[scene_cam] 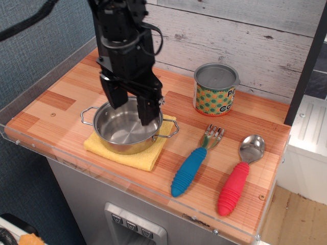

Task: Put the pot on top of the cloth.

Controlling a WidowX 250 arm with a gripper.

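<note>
The shiny steel pot (pixel 122 133) with two wire loop handles sits on the folded yellow cloth (pixel 134 153) near the table's front left. My black gripper (pixel 129 103) hangs open just above the pot's far rim, clear of it and holding nothing. One finger (pixel 147 109) reaches down over the pot's right side and the other finger (pixel 111 94) over its left. The cloth shows only around the pot's front and right edges.
A can (pixel 215 89) with a green-yellow-orange label stands at the back right. A blue-handled fork (pixel 194 161) and a red-handled spoon (pixel 239 176) lie to the right. A clear raised lip (pixel 127 179) runs along the table's front edge.
</note>
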